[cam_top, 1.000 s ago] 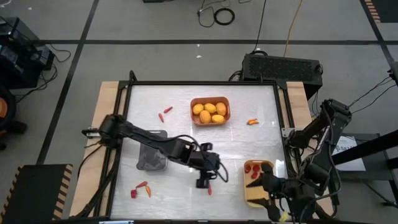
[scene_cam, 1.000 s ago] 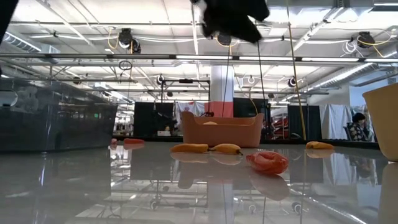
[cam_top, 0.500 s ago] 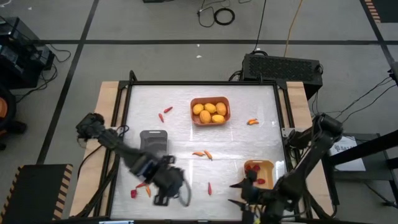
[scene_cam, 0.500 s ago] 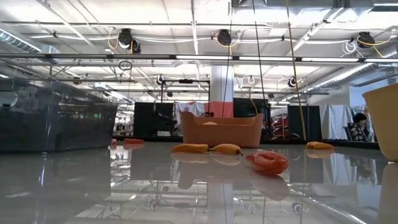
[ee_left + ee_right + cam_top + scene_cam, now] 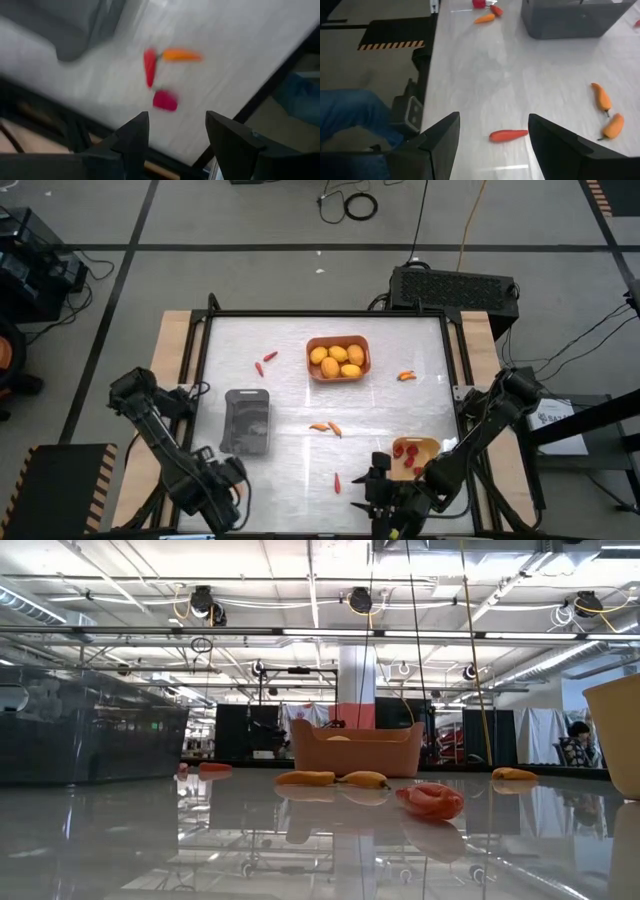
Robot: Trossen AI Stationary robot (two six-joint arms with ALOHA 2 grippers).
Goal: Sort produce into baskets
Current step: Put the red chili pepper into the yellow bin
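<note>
The orange basket [image 5: 338, 358] holds several yellow-orange fruits [image 5: 336, 356]. The dark grey basket [image 5: 247, 421] stands left of middle. The yellow basket [image 5: 416, 452] holds red berries [image 5: 408, 451] and is partly hidden by my right arm. Two orange chilies [image 5: 325, 427] and a red one [image 5: 337, 481] lie on the table. My left gripper [image 5: 222, 498] is open and empty at the near-left edge; its wrist view [image 5: 175, 140] shows a red chili [image 5: 149, 66], an orange chili [image 5: 181, 55] and a red berry [image 5: 164, 100] ahead. My right gripper [image 5: 380, 492] is open and empty at the near edge, the red chili [image 5: 508, 135] ahead of it.
Two red chilies [image 5: 265, 361] lie at the far left and an orange one [image 5: 405, 376] right of the orange basket. The table's black frame [image 5: 200, 380] runs around the white top. Blue cloth [image 5: 350, 115] shows beyond the near edge.
My left gripper has drawn back from the table's middle, beside the red chili, to the near-left corner. My right gripper has gone from over the yellow basket toward the table's left along the near edge. The produce has stayed where it was.
</note>
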